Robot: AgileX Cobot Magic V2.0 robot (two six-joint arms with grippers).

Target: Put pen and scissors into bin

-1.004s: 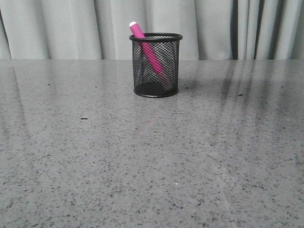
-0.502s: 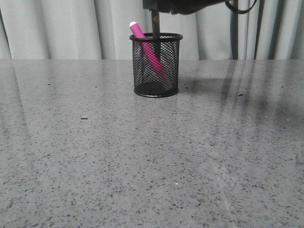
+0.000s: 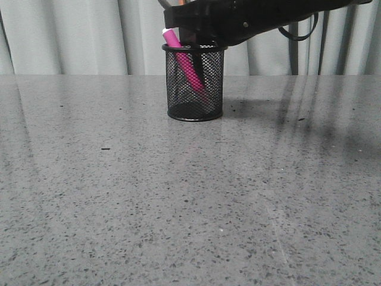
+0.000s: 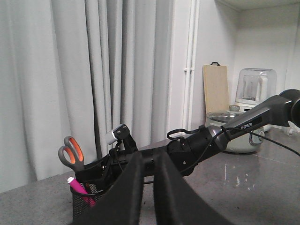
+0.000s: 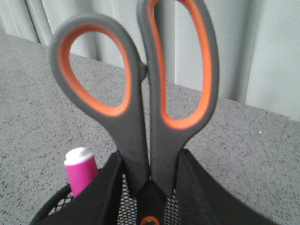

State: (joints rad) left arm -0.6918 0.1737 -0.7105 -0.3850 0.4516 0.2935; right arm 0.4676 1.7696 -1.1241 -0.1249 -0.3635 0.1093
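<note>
The black mesh bin (image 3: 195, 83) stands at the table's far middle. The magenta pen (image 3: 178, 50) leans inside it, with its whitish cap above the rim. My right gripper (image 3: 196, 30) hangs just above the bin's rim, opening to let go of the scissors (image 5: 140, 93). Their grey and orange handles point up and their pivot dot is down at the bin's mouth (image 5: 51, 211). The left wrist view shows the handles (image 4: 71, 152) above the bin (image 4: 82, 206), with the pen (image 4: 76, 183) in it. My left gripper (image 4: 149, 157) is shut and empty, away from the bin.
A grey curtain (image 3: 71, 36) hangs behind the table. A small dark speck (image 3: 105, 148) lies on the tabletop. In the left wrist view, a wooden board (image 4: 215, 89) and kitchen appliances (image 4: 255, 89) stand far back beyond the right arm (image 4: 211, 140).
My right arm has come in from the upper right with the scissors and lowered them over the bin. The blades have gone down into it. The pen and bin have not moved.
</note>
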